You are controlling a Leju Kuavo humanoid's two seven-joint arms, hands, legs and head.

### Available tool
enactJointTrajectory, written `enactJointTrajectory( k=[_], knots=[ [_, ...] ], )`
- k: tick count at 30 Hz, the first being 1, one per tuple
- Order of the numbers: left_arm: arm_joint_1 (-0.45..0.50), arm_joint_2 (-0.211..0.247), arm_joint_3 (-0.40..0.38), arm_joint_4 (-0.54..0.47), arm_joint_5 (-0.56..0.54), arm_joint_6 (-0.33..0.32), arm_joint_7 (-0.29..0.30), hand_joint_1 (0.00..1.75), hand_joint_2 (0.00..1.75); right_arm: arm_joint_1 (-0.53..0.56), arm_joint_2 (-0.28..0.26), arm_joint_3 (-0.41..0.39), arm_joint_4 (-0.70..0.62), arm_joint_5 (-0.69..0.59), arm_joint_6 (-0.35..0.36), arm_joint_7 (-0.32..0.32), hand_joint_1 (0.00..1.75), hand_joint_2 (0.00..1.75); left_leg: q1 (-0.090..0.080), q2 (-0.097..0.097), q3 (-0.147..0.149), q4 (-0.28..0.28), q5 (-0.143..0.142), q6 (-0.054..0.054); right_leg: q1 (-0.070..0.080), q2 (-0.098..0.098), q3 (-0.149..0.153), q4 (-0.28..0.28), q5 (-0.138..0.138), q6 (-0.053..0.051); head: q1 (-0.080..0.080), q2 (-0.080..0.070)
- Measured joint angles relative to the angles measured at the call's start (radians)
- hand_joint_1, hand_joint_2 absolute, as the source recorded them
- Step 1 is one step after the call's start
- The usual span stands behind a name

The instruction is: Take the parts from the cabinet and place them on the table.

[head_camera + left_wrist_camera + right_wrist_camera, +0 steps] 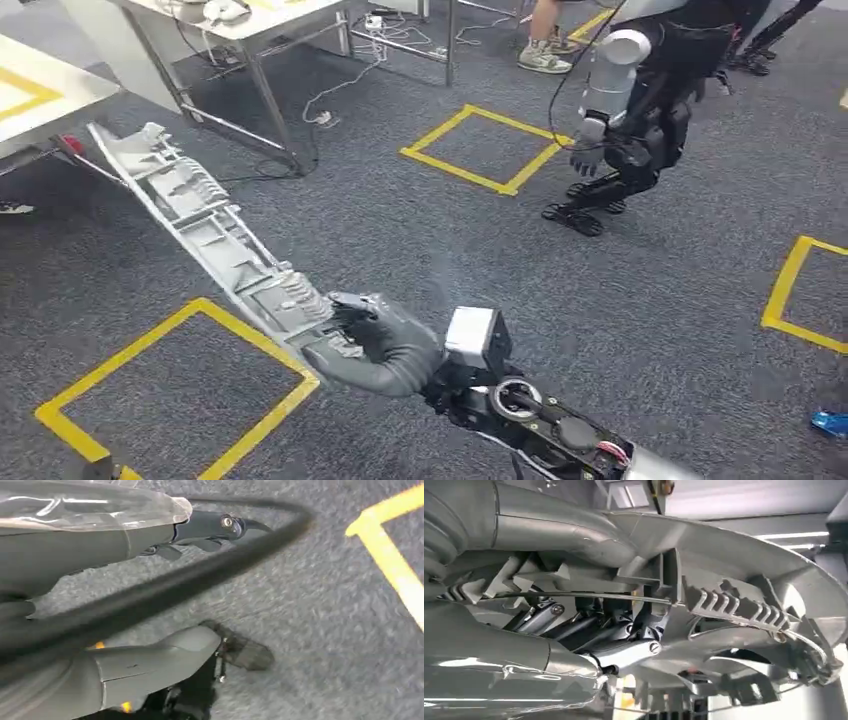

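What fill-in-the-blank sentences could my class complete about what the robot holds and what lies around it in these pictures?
1. The robot's right hand grips one end of a long grey ribbed plastic part, while the other end reaches toward the ____ table.
2. The squares taped on the grey carpet are ____.
3. The left hand holds ____.

Missing words: white; yellow; nothing

No lettering, label, brand or number can be read anywhere; the yellow floor squares carry no writing.
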Motion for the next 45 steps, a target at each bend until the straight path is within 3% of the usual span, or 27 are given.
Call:
enactJointTrajectory(
  k=[3, 4, 6, 8, 10, 12, 13, 14, 18, 19, 21, 24, 25, 27, 28, 29, 31, 33, 34, 35, 36, 39, 40, 42, 43, 44, 45],
  knots=[
    [0.007, 0.001, 0.0, 0.0, 0.0, 0.0, 0.0, 0.0, 1.75, 0.0, 0.0, 0.0, 0.0, -0.001, 0.001, -0.001, 1.75, 1.75, -0.005, -0.033, -0.006, 0.004, -0.003, 0.027, -0.006, -0.021, 0.014, -0.002, -0.011, 0.006, 0.026, 0.0],
    [0.008, 0.001, 0.0, 0.0, 0.0, 0.0, 0.0, 0.0, 1.75, -0.001, 0.0, 0.0, 0.0, -0.001, 0.001, -0.001, 1.75, 1.75, -0.005, -0.04, -0.007, 0.002, 0.0, 0.033, -0.01, 0.013, 0.013, 0.014, -0.032, 0.013, 0.033, 0.0],
    [0.006, 0.001, 0.0, 0.0, 0.0, 0.001, 0.0, 0.0, 1.75, 0.0, 0.0, 0.0, 0.0, -0.001, 0.001, -0.001, 1.75, 1.75, -0.007, -0.057, -0.01, -0.002, 0.006, 0.042, -0.008, 0.086, -0.034, 0.14, -0.127, 0.01, 0.046, 0.0],
    [0.006, 0.001, 0.0, 0.0, 0.0, 0.001, 0.0, 0.0, 1.75, 0.002, 0.0, 0.0, 0.0, -0.001, 0.001, 0.0, 1.75, 1.75, -0.015, -0.08, -0.015, -0.002, 0.01, 0.048, -0.006, 0.104, -0.1, 0.297, -0.198, 0.003, 0.061, 0.0],
    [0.006, 0.002, 0.0, 0.0, 0.0, 0.002, 0.0, 0.0, 1.75, 0.002, 0.0, 0.0, 0.0, -0.001, 0.001, 0.0, 1.75, 1.75, -0.024, -0.108, -0.017, -0.002, 0.012, 0.052, 0.0, 0.108, -0.103, 0.306, -0.178, -0.012, 0.065, 0.0],
    [0.006, 0.003, 0.0, 0.0, 0.0, 0.002, 0.0, 0.0, 1.75, 0.002, 0.0, 0.0, 0.0, -0.001, 0.001, 0.0, 1.75, 1.75, -0.034, -0.137, -0.017, -0.003, 0.016, 0.054, 0.012, 0.122, -0.036, 0.162, -0.093, -0.042, 0.069, 0.0],
    [0.005, 0.002, 0.0, 0.0, 0.0, 0.002, 0.0, 0.0, 1.75, 0.0, 0.0, 0.0, 0.0, -0.001, 0.001, 0.0, 1.75, 1.75, -0.036, -0.153, -0.017, -0.004, 0.02, 0.054, 0.022, 0.164, 0.012, 0.057, -0.041, -0.067, 0.072, 0.0],
    [0.005, -0.007, 0.0, 0.0, 0.0, 0.002, 0.0, 0.0, 1.75, -0.001, 0.0, 0.0, 0.0, -0.001, 0.001, 0.0, 1.75, 1.75, -0.032, -0.161, -0.019, -0.006, 0.024, 0.053, 0.03, 0.218, 0.028, 0.011, -0.032, -0.084, 0.068, 0.0],
    [0.013, 0.001, 0.0, 0.0, -0.001, 0.002, 0.0, 0.0, 1.75, -0.001, 0.001, 0.0, 0.0, -0.003, 0.0, 0.001, 1.75, 1.75, -0.031, -0.213, -0.023, -0.024, 0.049, 0.025, 0.037, 0.176, 0.031, -0.003, -0.006, -0.082, 0.067, 0.0],
    [0.014, 0.005, 0.0, 0.001, -0.001, 0.003, 0.0, 0.0, 1.75, -0.001, 0.001, 0.0, 0.0, -0.005, -0.001, 0.001, 1.75, 1.75, -0.032, -0.197, -0.027, -0.015, 0.043, 0.027, 0.015, 0.154, 0.052, -0.032, 0.011, -0.071, 0.068, 0.0],
    [0.007, 0.002, 0.0, 0.001, -0.001, 0.003, 0.001, 0.0, 1.75, -0.003, 0.001, 0.0, 0.0, -0.006, -0.001, 0.0, 1.75, 1.75, -0.041, -0.106, -0.077, 0.075, -0.036, 0.025, 0.021, 0.127, 0.044, -0.044, 0.028, -0.074, 0.048, 0.0],
    [0.004, 0.005, 0.0, 0.001, 0.0, 0.003, 0.002, 0.0, 1.75, 0.002, 0.001, 0.0, 0.0, -0.006, -0.003, 0.003, 1.75, 1.75, -0.035, -0.074, -0.151, 0.275, -0.121, 0.01, 0.024, 0.08, 0.03, -0.04, 0.03, -0.071, 0.033, 0.0],
    [0.005, 0.005, 0.0, 0.001, 0.0, 0.003, 0.002, 0.0, 1.75, 0.003, 0.001, -0.001, 0.001, -0.008, -0.003, 0.004, 1.75, 1.75, -0.033, -0.07, -0.142, 0.268, -0.109, 0.004, 0.023, 0.065, 0.025, -0.037, 0.03, -0.07, 0.029, 0.0],
    [0.006, 0.008, 0.0, 0.001, 0.0, 0.003, 0.002, 0.0, 1.75, 0.003, 0.001, 0.0, 0.001, -0.009, -0.002, 0.005, 1.75, 1.75, -0.028, -0.055, -0.057, 0.135, -0.044, -0.004, 0.02, 0.039, 0.021, -0.026, 0.023, -0.06, 0.021, 0.0],
    [0.005, 0.01, 0.0, 0.001, 0.0, 0.003, 0.002, 0.0, 1.75, 0.003, 0.001, 0.0, 0.001, -0.009, -0.001, 0.004, 1.75, 1.75, -0.026, -0.027, -0.003, 0.045, -0.012, -0.008, 0.019, 0.028, 0.019, -0.016, 0.016, -0.052, 0.016, 0.0],
    [0.002, 0.009, 0.0, 0.001, 0.001, 0.003, 0.002, 0.0, 1.75, 0.002, 0.001, 0.0, 0.001, -0.01, -0.001, 0.004, 1.75, 1.75, -0.03, 0.012, 0.018, -0.004, -0.023, -0.004, 0.024, 0.015, 0.015, -0.003, 0.007, -0.044, 0.008, 0.0],
    [0.004, 0.01, 0.0, 0.001, 0.003, 0.003, 0.003, 0.0, 1.75, 0.002, 0.001, 0.0, 0.001, -0.011, -0.001, 0.003, 1.75, 1.75, -0.032, -0.018, 0.016, 0.0, -0.015, 0.031, 0.032, 0.004, 0.011, 0.005, -0.003, -0.036, 0.009, 0.0],
    [0.011, 0.01, 0.0, 0.001, 0.004, 0.003, 0.003, 0.0, 1.75, 0.001, 0.001, 0.0, 0.001, -0.011, 0.0, 0.003, 1.75, 1.75, -0.035, -0.035, 0.012, 0.001, -0.015, 0.042, 0.03, -0.01, 0.018, 0.007, -0.005, -0.034, 0.019, 0.0],
    [0.011, 0.01, 0.0, 0.001, 0.004, 0.003, 0.004, 0.0, 1.75, 0.001, 0.002, 0.0, 0.001, -0.012, 0.0, 0.003, 1.75, 1.75, -0.03, -0.042, 0.013, -0.003, -0.012, 0.049, 0.027, 0.002, 0.018, 0.013, -0.014, -0.026, 0.016, 0.0],
    [0.008, 0.01, 0.0, 0.001, 0.003, 0.003, 0.004, 0.0, 1.75, 0.001, 0.002, 0.0, 0.001, -0.011, 0.0, 0.003, 1.75, 1.75, -0.03, -0.05, 0.012, -0.004, -0.01, 0.053, 0.02, 0.061, 0.005, 0.038, -0.039, -0.018, 0.021, 0.0],
    [0.007, 0.01, 0.0, 0.001, 0.004, 0.004, 0.004, 0.0, 1.75, 0.001, 0.002, 0.0, 0.001, -0.011, 0.0, 0.002, 1.75, 1.75, -0.029, -0.059, 0.011, -0.004, -0.008, 0.058, 0.017, 0.092, -0.02, 0.103, -0.083, -0.015, 0.03, 0.0],
    [0.005, 0.01, 0.0, 0.001, 0.004, 0.004, 0.004, 0.0, 1.75, 0.003, 0.001, 0.0, 0.002, -0.011, 0.0, 0.002, 1.75, 1.75, -0.033, -0.091, 0.003, -0.004, -0.004, 0.064, 0.017, 0.105, -0.111, 0.32, -0.17, -0.012, 0.045, 0.0],
    [0.006, 0.01, 0.0, 0.001, 0.005, 0.003, 0.004, 0.0, 1.75, 0.003, 0.001, 0.0, 0.003, -0.011, 0.0, 0.002, 1.75, 1.75, -0.034, -0.104, 0.002, -0.004, -0.002, 0.067, 0.017, 0.106, -0.115, 0.327, -0.16, -0.017, 0.048, 0.0],
    [0.006, 0.01, 0.0, 0.001, 0.007, 0.003, 0.005, 0.0, 1.75, 0.003, 0.001, 0.0, 0.004, -0.012, 0.002, 0.002, 1.75, 1.75, -0.037, -0.134, 0.002, -0.004, 0.002, 0.066, 0.019, 0.115, -0.058, 0.205, -0.077, -0.031, 0.054, 0.0],
    [0.006, 0.01, 0.0, 0.001, 0.008, 0.003, 0.005, 0.0, 1.75, 0.002, 0.001, 0.0, 0.004, -0.012, 0.002, 0.002, 1.75, 1.75, -0.039, -0.148, 0.003, -0.004, 0.004, 0.066, 0.022, 0.135, -0.015, 0.111, -0.027, -0.043, 0.057, 0.0],
    [0.005, 0.008, 0.0, 0.001, 0.009, 0.003, 0.005, 0.0, 1.75, 0.0, 0.002, 0.0, 0.004, -0.011, 0.002, 0.0, 1.75, 1.75, -0.033, -0.158, 0.001, -0.006, 0.008, 0.066, 0.022, 0.189, 0.014, 0.034, -0.008, -0.057, 0.059, 0.0],
    [0.002, 0.007, 0.0, 0.001, 0.01, 0.003, 0.005, 0.0, 1.75, 0.001, 0.002, 0.0, 0.004, -0.012, 0.004, -0.001, 1.75, 1.75, -0.036, -0.169, -0.003, -0.008, 0.015, 0.057, 0.02, 0.208, 0.021, 0.026, -0.011, -0.059, 0.049, 0.0]
  ],
)
